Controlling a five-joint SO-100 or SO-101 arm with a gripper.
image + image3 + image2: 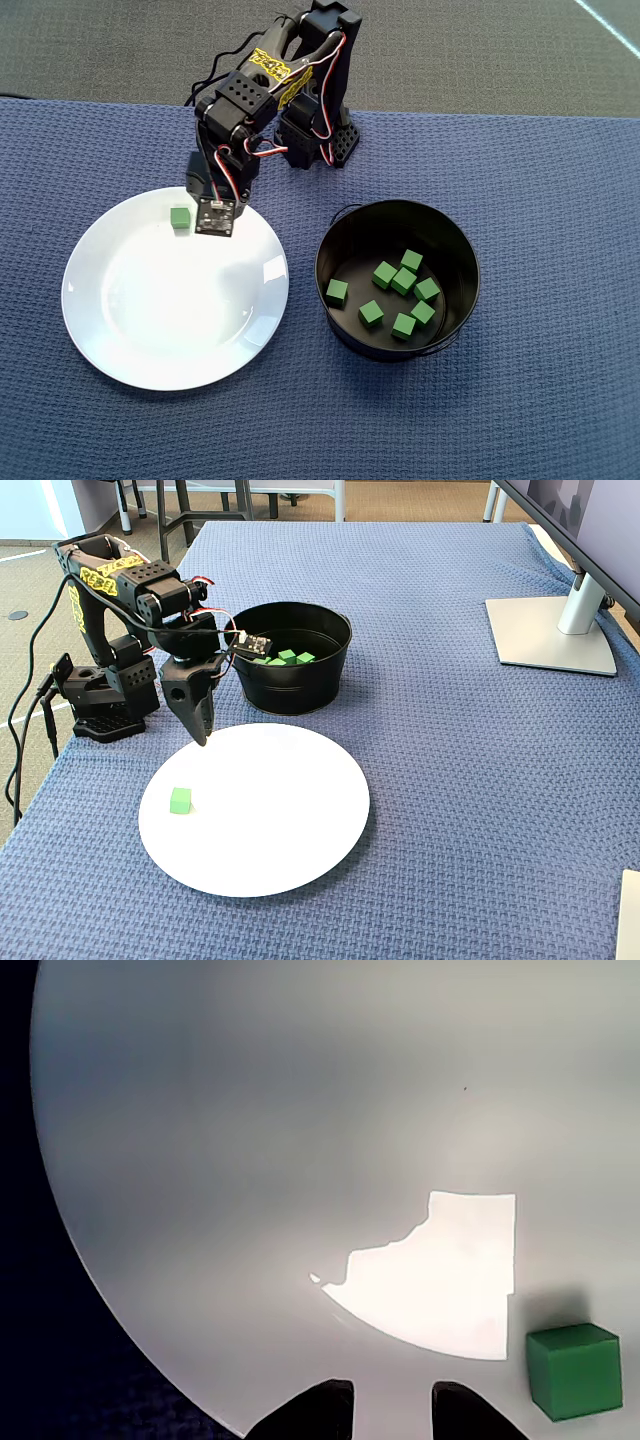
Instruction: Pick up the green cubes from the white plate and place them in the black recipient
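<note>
Glossy white plate (130, 330), matte green cube (180, 217), woven cloth (560, 200)

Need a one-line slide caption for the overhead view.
Black arm's gripper hovers beside the last small green cube on the round white plate; eight cubes lie in the round black tin.

One small matte green cube (180, 217) sits near the twelve o'clock rim of the large round glossy white plate (130, 330). Eight matching cubes (404, 284) lie scattered inside the round black metal tin (340, 235) at the plate's three o'clock.
</note>
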